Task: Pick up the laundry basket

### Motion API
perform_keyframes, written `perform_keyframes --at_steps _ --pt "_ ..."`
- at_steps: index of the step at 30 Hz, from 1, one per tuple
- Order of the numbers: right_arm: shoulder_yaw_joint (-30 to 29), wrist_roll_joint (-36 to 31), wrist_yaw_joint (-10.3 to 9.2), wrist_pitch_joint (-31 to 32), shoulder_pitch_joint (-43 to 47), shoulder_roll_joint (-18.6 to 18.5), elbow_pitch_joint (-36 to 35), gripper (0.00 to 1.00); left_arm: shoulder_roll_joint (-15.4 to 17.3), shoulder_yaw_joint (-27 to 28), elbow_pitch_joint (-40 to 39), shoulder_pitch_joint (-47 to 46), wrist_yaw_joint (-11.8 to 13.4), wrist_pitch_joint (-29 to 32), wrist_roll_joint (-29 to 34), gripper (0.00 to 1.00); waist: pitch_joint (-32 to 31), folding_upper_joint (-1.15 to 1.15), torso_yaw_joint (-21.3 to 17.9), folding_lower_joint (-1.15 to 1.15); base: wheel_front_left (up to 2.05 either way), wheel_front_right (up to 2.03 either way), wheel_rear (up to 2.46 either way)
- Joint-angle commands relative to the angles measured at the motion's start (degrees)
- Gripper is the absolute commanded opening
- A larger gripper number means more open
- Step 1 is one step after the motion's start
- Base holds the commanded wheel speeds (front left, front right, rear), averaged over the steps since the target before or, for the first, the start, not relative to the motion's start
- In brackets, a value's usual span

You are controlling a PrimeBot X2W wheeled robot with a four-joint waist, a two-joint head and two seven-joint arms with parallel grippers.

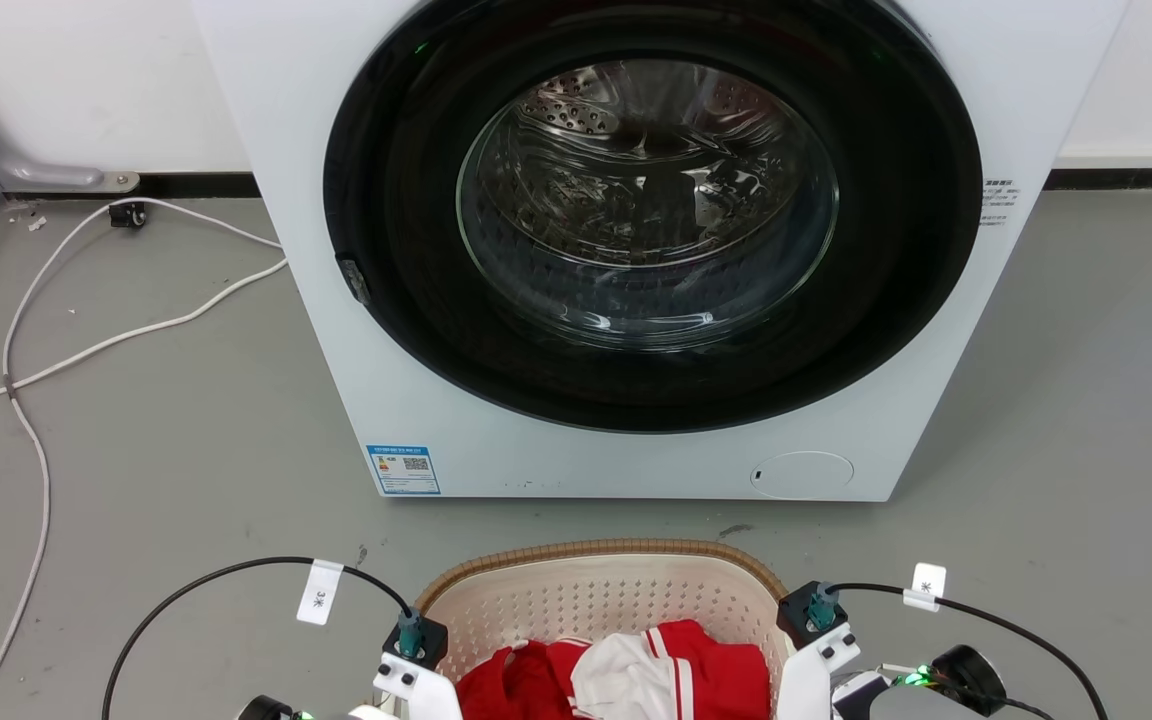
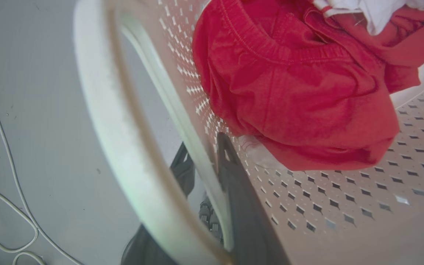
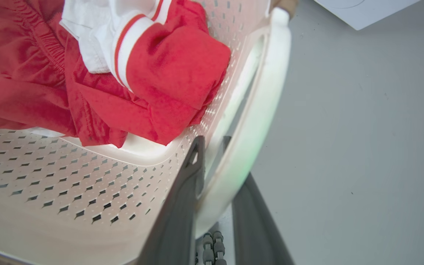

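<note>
Laundry basket (image 1: 591, 549) holds red clothes (image 1: 536, 690); washing machine (image 1: 636, 465) just beyond.

Grey floor (image 1: 136, 450) carries washing machine (image 1: 636, 470) and loose white cables (image 1: 8, 386).

clothes (image 1: 636, 680) in laundry basket (image 1: 586, 600); laundry basket before washing machine (image 1: 286, 150); cable (image 1: 44, 490) on floor (image 1: 186, 450) left of machine

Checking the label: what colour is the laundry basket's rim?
The laundry basket has a brown woven-look rim; clearest in head view.
</note>
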Motion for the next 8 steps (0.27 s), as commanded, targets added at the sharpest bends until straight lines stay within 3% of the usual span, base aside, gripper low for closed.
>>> perform_keyframes --at_steps 1,8 --pt "0.6 0.1 0.3 -0.4 -1.1 0.9 -0.5 0.0 -0.9 -0.4 -0.6 -1.0 -0.7 -0.8 0.2 0.0 0.0 0.0 0.0 0.0 0.0 0.0 0.0" --pt "1.3 0.8 0.3 -0.5 -1.2 0.8 -0.5 0.0 -1.0 -0.8 -0.6 -1.2 -0.7 -0.8 0.0 0.0 0.0 0.0 0.1 0.0 0.0 0.0 0.0"
